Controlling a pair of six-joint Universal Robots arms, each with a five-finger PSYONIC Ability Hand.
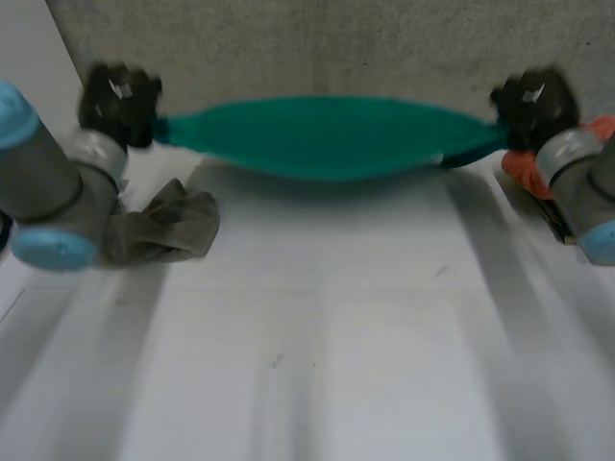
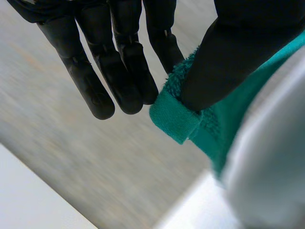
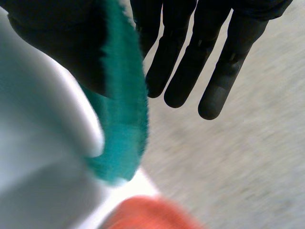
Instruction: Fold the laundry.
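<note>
A green towel (image 1: 327,134) hangs stretched between my two hands above the far side of the white table (image 1: 317,336), sagging in the middle. My left hand (image 1: 117,101) grips its left end; in the left wrist view the thumb (image 2: 228,57) pinches a corner of the green towel (image 2: 174,117) against the fingers (image 2: 119,71). My right hand (image 1: 533,101) grips the right end; in the right wrist view the thumb (image 3: 66,43) pins the edge of the green towel (image 3: 121,124) beside the straight fingers (image 3: 190,62).
A crumpled grey-brown cloth (image 1: 168,226) lies on the table by my left arm. An orange cloth (image 1: 533,168) lies at the table's right edge beside my right arm, also seen as the orange cloth (image 3: 147,214). A grey wall (image 1: 317,43) stands behind the table.
</note>
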